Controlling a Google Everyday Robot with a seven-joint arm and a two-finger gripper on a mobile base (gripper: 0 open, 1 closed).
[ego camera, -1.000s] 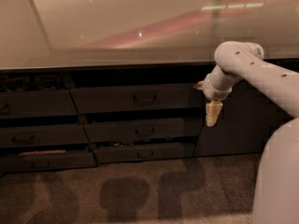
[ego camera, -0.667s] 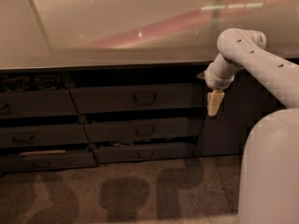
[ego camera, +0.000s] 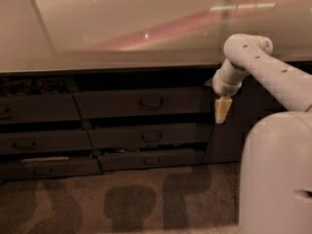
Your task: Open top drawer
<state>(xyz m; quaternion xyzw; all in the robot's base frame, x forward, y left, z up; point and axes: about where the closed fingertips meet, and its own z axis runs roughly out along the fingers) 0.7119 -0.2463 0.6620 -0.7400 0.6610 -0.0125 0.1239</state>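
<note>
At the far left, a stack of dark drawers (ego camera: 39, 130) is being shown under the pale countertop (ego camera: 122, 33), with a pale strip lying along the top edge of the lowest one. Just right of that stack, the top drawer (ego camera: 112, 104) is being seen directly beneath the counter edge, its small loop handle (ego camera: 151, 102) sitting at the centre of the wide front; two shallower drawer fronts (ego camera: 146, 136) are being stacked below it. Past the drawer's right end, the gripper (ego camera: 223, 112) is being held pointing downward, level with the drawer front and well apart from the handle. Its tan fingers are being kept wide open, with nothing gripped. Further right, the white arm (ego camera: 273, 72) and the robot body (ego camera: 278, 174) are being seen.
</note>
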